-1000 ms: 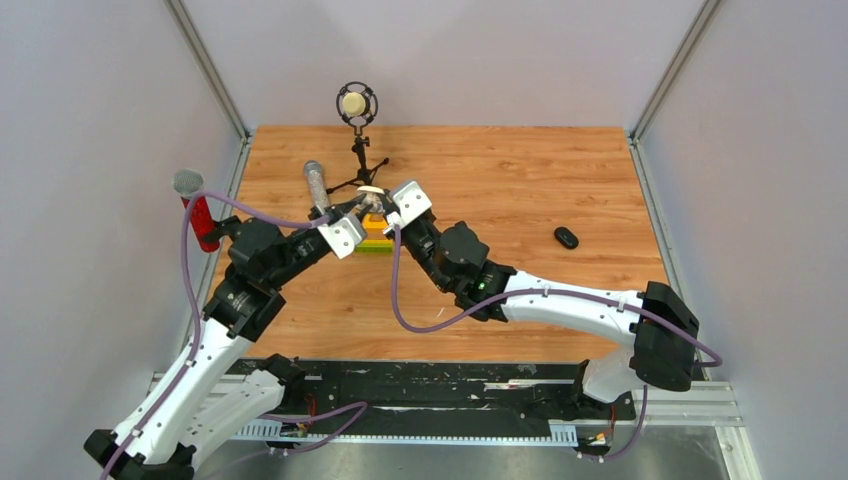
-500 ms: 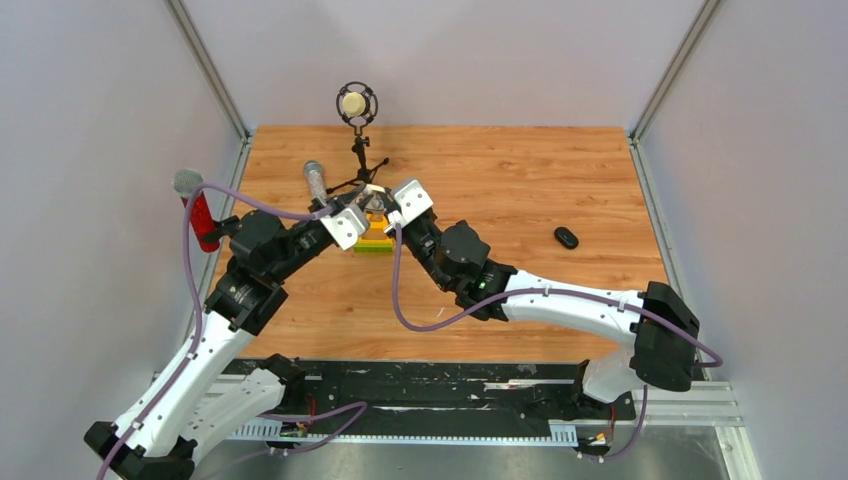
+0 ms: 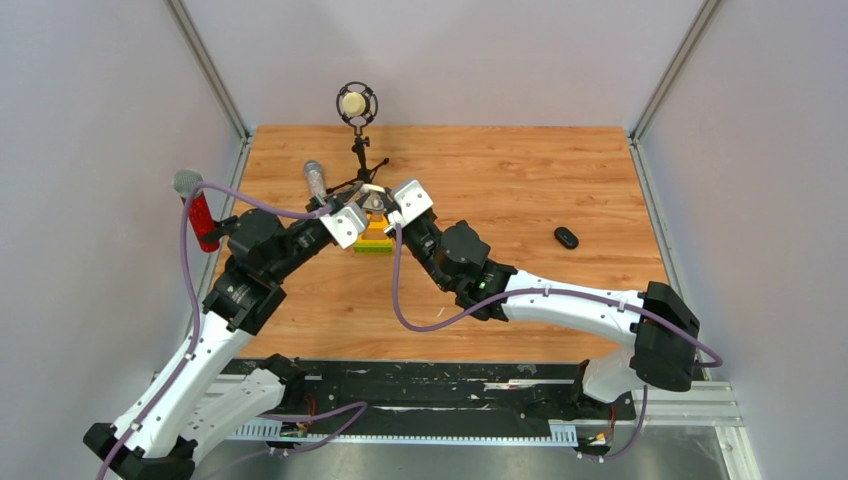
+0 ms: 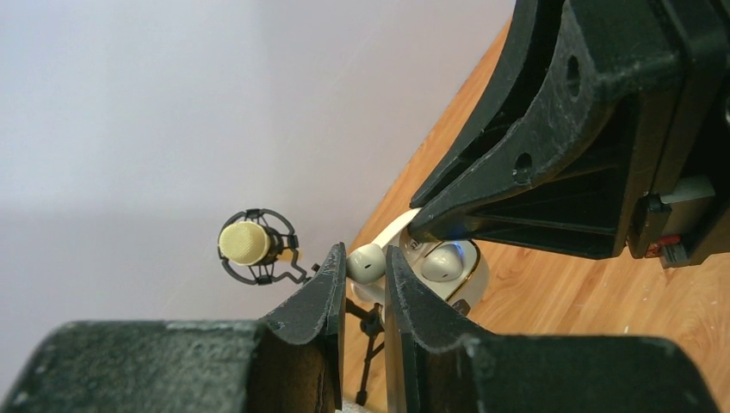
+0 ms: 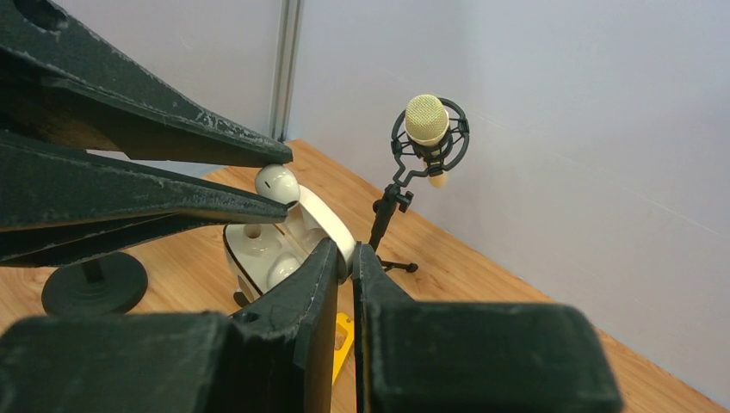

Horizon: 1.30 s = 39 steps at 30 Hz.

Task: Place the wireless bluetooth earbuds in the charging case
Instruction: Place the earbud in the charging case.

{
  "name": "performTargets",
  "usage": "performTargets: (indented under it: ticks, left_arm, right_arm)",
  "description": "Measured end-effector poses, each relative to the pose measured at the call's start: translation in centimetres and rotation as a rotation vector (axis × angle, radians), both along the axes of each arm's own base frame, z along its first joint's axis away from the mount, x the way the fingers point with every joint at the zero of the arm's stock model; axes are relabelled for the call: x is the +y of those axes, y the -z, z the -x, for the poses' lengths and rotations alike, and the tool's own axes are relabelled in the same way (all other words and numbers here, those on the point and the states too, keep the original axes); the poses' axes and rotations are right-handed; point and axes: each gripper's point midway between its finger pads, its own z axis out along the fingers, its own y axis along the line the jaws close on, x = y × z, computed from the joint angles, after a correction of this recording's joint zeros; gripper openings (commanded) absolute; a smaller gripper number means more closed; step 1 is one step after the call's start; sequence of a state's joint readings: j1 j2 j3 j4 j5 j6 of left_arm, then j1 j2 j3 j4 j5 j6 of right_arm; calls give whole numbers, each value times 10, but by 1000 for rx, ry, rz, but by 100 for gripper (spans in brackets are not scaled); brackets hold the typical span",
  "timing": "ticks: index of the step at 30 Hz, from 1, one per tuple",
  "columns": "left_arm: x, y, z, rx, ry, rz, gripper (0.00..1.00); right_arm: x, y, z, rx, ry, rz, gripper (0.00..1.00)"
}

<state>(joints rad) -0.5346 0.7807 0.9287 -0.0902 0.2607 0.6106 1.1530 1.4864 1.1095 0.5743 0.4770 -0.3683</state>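
1. Far left: a red-handled microphone (image 3: 197, 212) is at the left edge of the table (image 3: 520, 170). A grey microphone (image 3: 315, 181) is just to its right.
2. The left gripper (image 4: 364, 255) reaches in from the left. Its fingers are clamped on one white earbud (image 5: 276, 183).
3. This earbud is directly above the open charging case (image 5: 255, 249), close to the empty socket but not seated in it. A second earbud (image 4: 442, 263) lies in the neighbouring socket.
4. The lid (image 5: 323, 219) stands open, tilted to the back. The right gripper (image 5: 346, 251) has its fingers pressed together on the lid edge.
5. The two grippers nearly meet over the case and hide most of it in the top view.
6. A yellow-and-green block (image 3: 375, 242) lies under the case. Contact between the two cannot be determined.
7. A shock-mounted microphone (image 3: 352, 103) on a tripod stands behind the case.
8. Well apart to the right, a small black oval object (image 3: 566, 237) lies on the table.
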Motion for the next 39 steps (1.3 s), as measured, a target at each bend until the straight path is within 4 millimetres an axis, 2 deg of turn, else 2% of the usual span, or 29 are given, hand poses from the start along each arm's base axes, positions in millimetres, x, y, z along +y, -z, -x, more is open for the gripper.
performTargets:
  ticks: [19,28,39]
  left_arm:
    - [-1,10,7,34,24,-23,0]
    - [-2,8,5,22,22,-22,0]
    - [-4,12,2,-108,49,-153,0]
  right_arm:
    - [-2,-1,-3,-1,1,0,0]
    - [-4,-2,-1,3,-7,-11,0]
    - [-5,0,-3,9,-3,-13,0]
